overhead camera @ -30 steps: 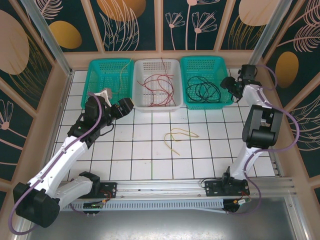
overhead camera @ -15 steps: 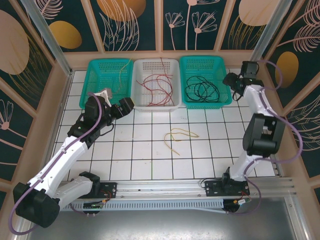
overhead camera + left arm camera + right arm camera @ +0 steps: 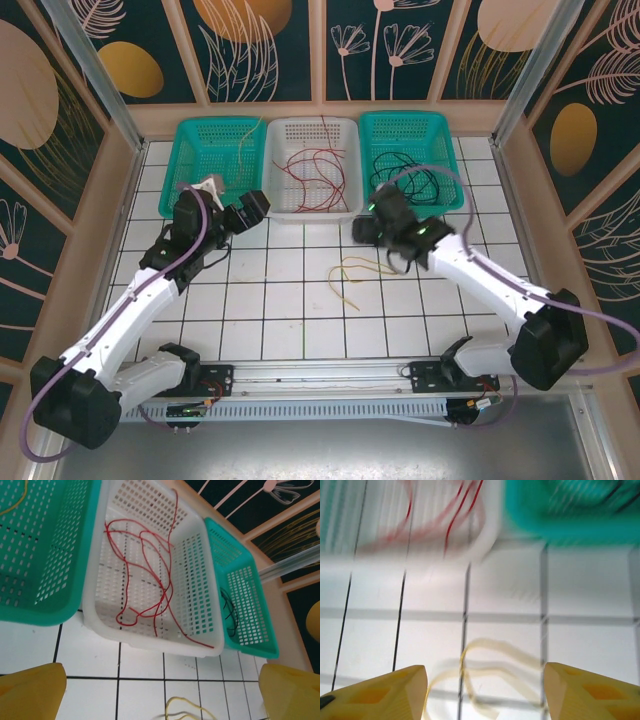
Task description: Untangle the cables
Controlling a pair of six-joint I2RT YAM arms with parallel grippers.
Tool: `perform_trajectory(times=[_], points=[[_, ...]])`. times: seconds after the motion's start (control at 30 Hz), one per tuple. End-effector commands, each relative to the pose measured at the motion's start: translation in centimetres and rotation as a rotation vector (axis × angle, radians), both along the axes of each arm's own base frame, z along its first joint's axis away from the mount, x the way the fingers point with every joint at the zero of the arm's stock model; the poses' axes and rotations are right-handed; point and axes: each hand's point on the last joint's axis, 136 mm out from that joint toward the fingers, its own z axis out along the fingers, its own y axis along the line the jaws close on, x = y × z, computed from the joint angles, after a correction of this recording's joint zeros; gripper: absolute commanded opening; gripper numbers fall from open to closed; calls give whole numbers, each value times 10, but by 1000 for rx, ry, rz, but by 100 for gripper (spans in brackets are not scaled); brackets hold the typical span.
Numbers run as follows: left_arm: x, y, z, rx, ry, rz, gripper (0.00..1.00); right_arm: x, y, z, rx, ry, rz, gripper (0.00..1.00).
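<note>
Your right end effector [image 3: 484, 675] is spread apart near the limp, light yellow cable [image 3: 485, 642]; pinch one loop's bend.

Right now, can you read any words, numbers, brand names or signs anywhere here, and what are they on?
No readable text anywhere.
The left teal basket, white basket and right teal basket are plain, and the wall panels carry only leaf and flower drawings.
Any marking on the arm bases is too small to read.
</note>
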Motion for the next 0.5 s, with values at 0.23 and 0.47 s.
perform_trajectory(times=[0.23, 0.47], points=[[-11, 14, 32, -63, -98, 68, 99, -77, 70, -95, -73, 247, 102, 55], [-16, 11, 31, -65, -80, 42, 99, -68, 68, -120, -133, 281, 128, 45]])
